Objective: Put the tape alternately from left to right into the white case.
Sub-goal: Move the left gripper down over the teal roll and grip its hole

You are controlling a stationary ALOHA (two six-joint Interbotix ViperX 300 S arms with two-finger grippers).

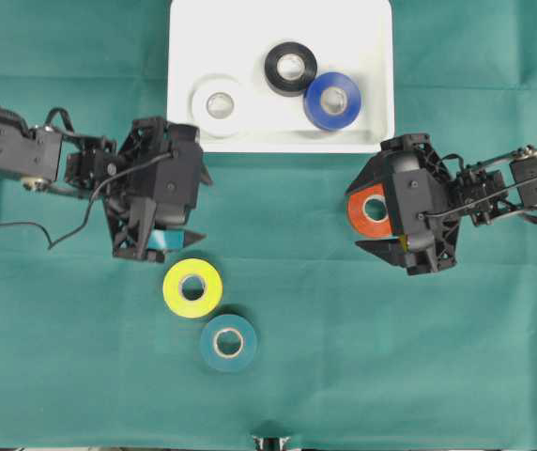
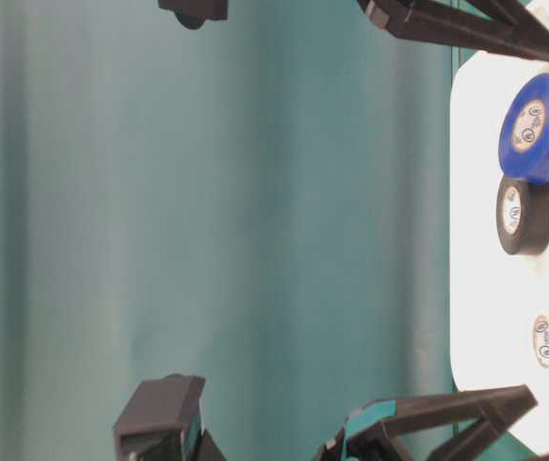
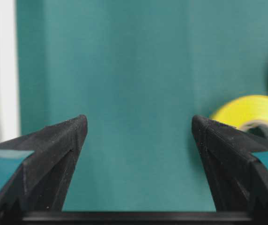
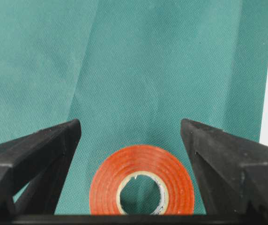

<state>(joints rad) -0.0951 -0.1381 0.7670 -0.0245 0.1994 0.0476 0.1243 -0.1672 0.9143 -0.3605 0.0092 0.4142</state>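
Your white case (image 1: 367,38) at top centre holds white (image 1: 219,105), black (image 1: 290,68) and blue tape (image 1: 332,101). Your right gripper (image 4: 131,129) gapes wide over the orange-red roll (image 4: 142,185), apparently not touching. Your left gripper (image 3: 138,124), wide and empty, hangs above-left of yellow (image 1: 192,287) and teal (image 1: 228,343).

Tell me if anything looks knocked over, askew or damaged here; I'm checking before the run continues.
Nothing stands out. The white roll, black roll and blue roll lie flat in the white case. The yellow roll, teal roll and orange-red roll lie flat on the green cloth.
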